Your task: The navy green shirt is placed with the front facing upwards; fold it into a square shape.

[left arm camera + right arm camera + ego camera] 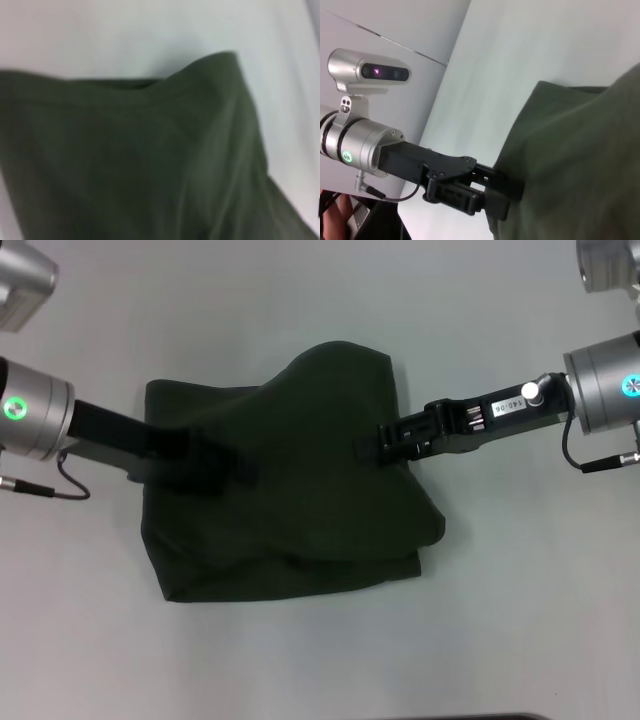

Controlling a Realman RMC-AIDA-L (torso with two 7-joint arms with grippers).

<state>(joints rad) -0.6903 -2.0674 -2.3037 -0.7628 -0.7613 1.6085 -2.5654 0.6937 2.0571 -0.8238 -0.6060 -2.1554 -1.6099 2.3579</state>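
The navy green shirt [300, 510] lies folded into a rough block in the middle of the table, plain green side up, with no lettering showing. My left gripper [225, 465] reaches in over its left edge and is part open at the cloth. In the right wrist view the left gripper [507, 197] has its fingers parted at the shirt [570, 165]. My right gripper [375, 447] is part open at the right side, where the fabric rises in a hump toward the far right corner. The left wrist view shows green cloth [150, 160] and the pale table around it.
The pale grey table [500, 640] surrounds the shirt on all sides. A dark strip [500, 717] runs along the near edge. Beyond the table's left edge stands a light grey wall panel [385, 25].
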